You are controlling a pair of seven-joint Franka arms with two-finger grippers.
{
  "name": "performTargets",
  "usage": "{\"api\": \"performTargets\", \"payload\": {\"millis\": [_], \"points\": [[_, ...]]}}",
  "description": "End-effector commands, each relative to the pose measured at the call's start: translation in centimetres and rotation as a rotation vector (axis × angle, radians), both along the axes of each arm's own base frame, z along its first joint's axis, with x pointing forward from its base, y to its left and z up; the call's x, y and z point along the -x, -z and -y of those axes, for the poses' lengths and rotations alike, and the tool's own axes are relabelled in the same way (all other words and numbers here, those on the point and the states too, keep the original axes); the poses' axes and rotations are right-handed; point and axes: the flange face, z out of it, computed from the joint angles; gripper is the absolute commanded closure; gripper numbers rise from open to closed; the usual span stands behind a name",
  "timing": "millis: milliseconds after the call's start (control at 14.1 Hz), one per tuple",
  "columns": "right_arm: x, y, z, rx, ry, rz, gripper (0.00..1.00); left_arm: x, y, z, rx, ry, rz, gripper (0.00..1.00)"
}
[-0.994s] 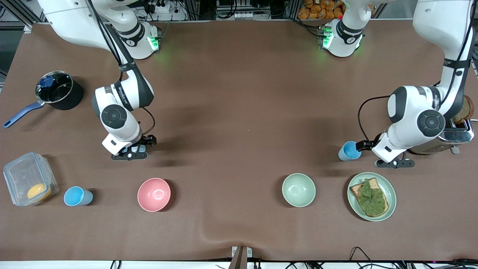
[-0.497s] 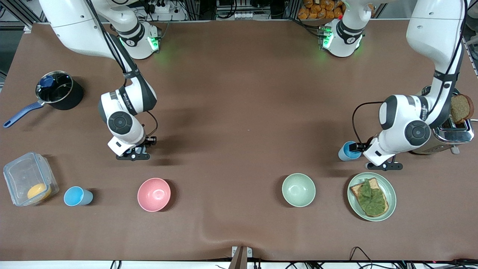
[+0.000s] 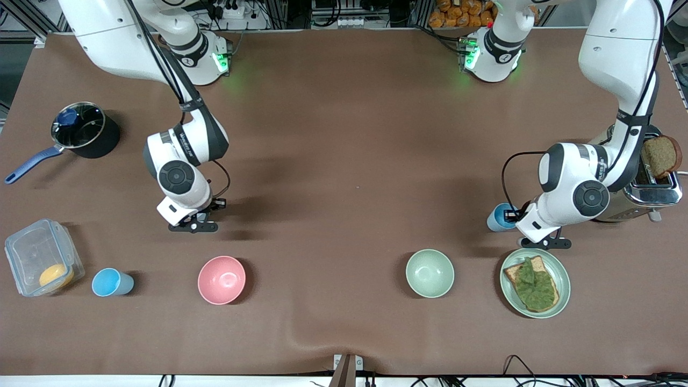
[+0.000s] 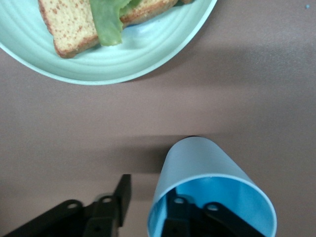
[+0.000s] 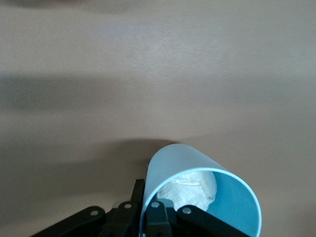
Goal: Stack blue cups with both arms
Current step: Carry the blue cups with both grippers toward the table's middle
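Note:
A blue cup [image 3: 499,217] stands on the table beside the green plate. My left gripper [image 3: 514,216] is open at its rim. In the left wrist view, this gripper [image 4: 150,195] has one finger inside the cup [image 4: 202,163] and the other outside, a gap away from the wall. My right gripper [image 3: 196,219] hangs over the table by the pink bowl. In the right wrist view, this gripper [image 5: 148,195] is shut on the rim of a blue cup [image 5: 187,160] with a whitish inside bottom. That cup is hidden under the hand in the front view. Another sky-blue cup [image 3: 111,282] stands untouched.
A pink bowl [image 3: 221,279] and a pale green bowl [image 3: 429,273] sit nearer the front camera. A green plate [image 3: 559,269] with toast and lettuce lies by the left gripper, also in the left wrist view [image 4: 163,44]. Also in view: a toaster [image 3: 653,193], a pot [image 3: 83,131] and a plastic box [image 3: 32,252].
The left arm has lowered, and its gripper has come onto the cup's rim. The right arm has lowered slightly.

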Motion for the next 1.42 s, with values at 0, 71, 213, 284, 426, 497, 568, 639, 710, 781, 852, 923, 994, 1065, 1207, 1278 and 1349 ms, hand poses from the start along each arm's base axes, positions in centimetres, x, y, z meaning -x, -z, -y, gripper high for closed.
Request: {"api": "performTargets", "payload": {"millis": [0, 71, 213, 284, 426, 497, 568, 639, 710, 781, 852, 923, 994, 1065, 1207, 1278, 1349], "points": [[-1.8, -4.7, -2.4, 0.044, 0.014, -0.031, 1.0, -0.5, -0.2, 0.1, -0.003, -0.005, 0.016, 1.0], [-2.0, -6.2, -4.0, 0.039, 0.013, -0.033, 1.0, -0.7, -0.5, 0.0, -0.002, -0.008, 0.028, 1.0], [-2.0, -9.0, -7.5, -0.014, 0.037, -0.061, 1.0, -0.9, -1.6, -0.4, 0.001, -0.015, 0.049, 1.0], [-2.1, -10.3, -8.7, -0.047, 0.059, -0.065, 1.0, -1.0, -2.5, -0.5, 0.001, -0.019, 0.063, 1.0], [-1.7, -12.0, -12.2, -0.086, 0.116, -0.043, 1.0, -1.3, -4.8, -0.8, 0.015, -0.051, 0.096, 1.0], [-0.8, -12.3, -14.6, -0.099, 0.148, -0.034, 1.0, -1.4, -6.0, -0.8, 0.036, -0.081, 0.111, 1.0], [0.0, -12.8, -17.4, -0.11, 0.177, -0.016, 1.0, -1.4, -7.2, -0.8, 0.054, -0.108, 0.127, 1.0], [0.4, -12.8, -19.8, -0.122, 0.214, -0.005, 1.0, -1.5, -8.4, -0.8, 0.066, -0.139, 0.143, 1.0], [0.5, -12.6, -21.8, -0.142, 0.255, 0.002, 1.0, -1.5, -9.8, -0.8, 0.077, -0.178, 0.159, 1.0], [1.1, -12.4, -24.4, -0.168, 0.286, 0.011, 1.0, -1.4, -11.2, -0.9, 0.09, -0.211, 0.17, 1.0], [1.5, -11.8, -26.7, -0.194, 0.326, 0.025, 1.0, -1.2, -12.1, -0.8, 0.107, -0.237, 0.17, 1.0], [1.9, -10.9, -28.8, -0.207, 0.356, 0.046, 1.0, -1.1, -12.9, -0.6, 0.119, -0.254, 0.173, 1.0], [2.8, -10.0, -31.0, -0.224, 0.364, 0.063, 1.0, -0.9, -13.4, -0.6, 0.12, -0.267, 0.169, 1.0], [3.7, -8.9, -33.0, -0.248, 0.386, 0.09, 1.0, -0.7, -13.9, -0.4, 0.119, -0.278, 0.162, 1.0], [5.0, -6.4, -35.9, -0.288, 0.456, 0.127, 1.0, -0.2, -15.2, 0.6, 0.121, -0.283, 0.152, 1.0], [6.3, -5.5, -37.8, -0.306, 0.455, 0.139, 1.0, -0.1, -15.4, 1.2, 0.122, -0.27, 0.135, 1.0], [6.7, -4.7, -38.3, -0.313, 0.453, 0.137, 1.0, 0.3, -15.4, 2.3, 0.123, -0.252, 0.106, 1.0]]}}
